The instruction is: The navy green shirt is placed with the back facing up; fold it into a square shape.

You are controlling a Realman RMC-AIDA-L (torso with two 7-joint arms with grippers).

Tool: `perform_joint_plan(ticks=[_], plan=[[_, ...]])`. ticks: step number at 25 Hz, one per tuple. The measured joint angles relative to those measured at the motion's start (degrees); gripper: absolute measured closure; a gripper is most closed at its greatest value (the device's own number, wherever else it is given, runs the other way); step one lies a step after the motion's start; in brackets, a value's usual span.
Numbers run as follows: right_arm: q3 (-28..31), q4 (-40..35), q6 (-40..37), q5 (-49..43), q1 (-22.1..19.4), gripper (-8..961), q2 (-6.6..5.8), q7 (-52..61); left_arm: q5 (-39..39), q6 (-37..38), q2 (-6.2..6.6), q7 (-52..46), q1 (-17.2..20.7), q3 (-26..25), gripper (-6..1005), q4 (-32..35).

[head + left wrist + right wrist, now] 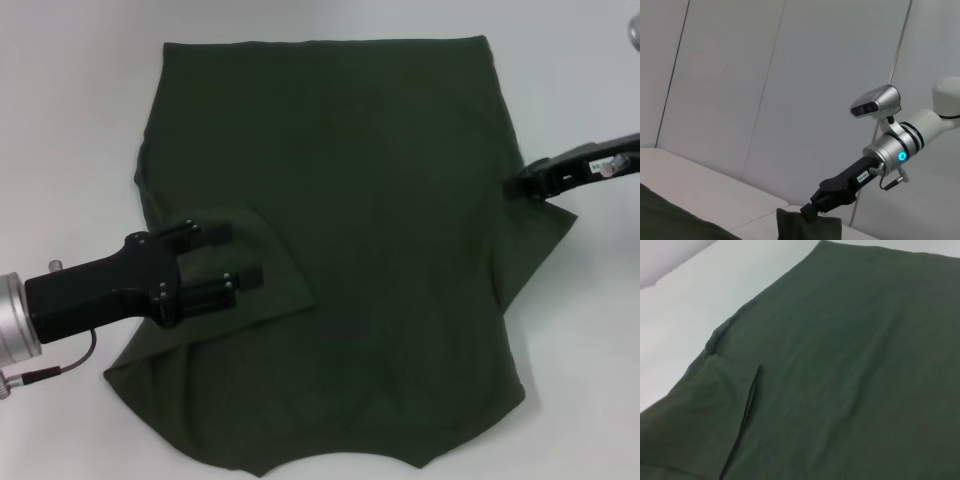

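The shirt (390,250) lies spread on the white table (70,110). From the head, the left gripper (235,255) hovers spread over the folded-in left sleeve. The left wrist view shows the right gripper (807,215) pinching a lifted edge of cloth — a grey wall (765,90) stands behind.

- The navy green shirt (380,250) lies spread flat on the counter (70,120), between the two end effectors.
- The left end effector (225,262) sits over the shirt's left side, atop a sleeve flap (270,270) folded inward onto the body.
- The right end effector (512,186) is at the shirt's right edge, touching the cloth where the right sleeve (540,235) juts outward.
- The far edge (330,42) lies beyond both end effectors; the near edge runs nearer the robot than both.
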Motion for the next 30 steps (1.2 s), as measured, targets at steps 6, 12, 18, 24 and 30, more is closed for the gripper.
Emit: perform_joint_plan(ticks=[6,12,18,24,30], plan=[[-1.4,-2.3,-0.5,0.0,0.6,933,0.23,-1.5,0.2,0.2,0.00,-0.9,0.3,-0.4,182,0.6],[-1.4,-4.1,-3.8,-1.2,0.7,933,0.49,-2.7,0.3,1.0,0.00,-1.0,0.7,-0.6,182,0.7],[2.5,-6.1,-6.8,-1.0,-3.2,933,-0.17,-2.9,0.4,1.1,0.00,-1.2,0.9,-0.7,182,0.8],[6.3,-7.9,-8.1,-1.2,-5.5,933,-1.40,-4.0,0.4,1.1,0.00,-1.8,0.9,-0.7,182,0.8],[8.6,-8.5,-8.1,-1.4,-7.1,933,-2.38,-5.4,0.4,1.1,0.00,-2.2,0.8,-0.7,183,0.8]])
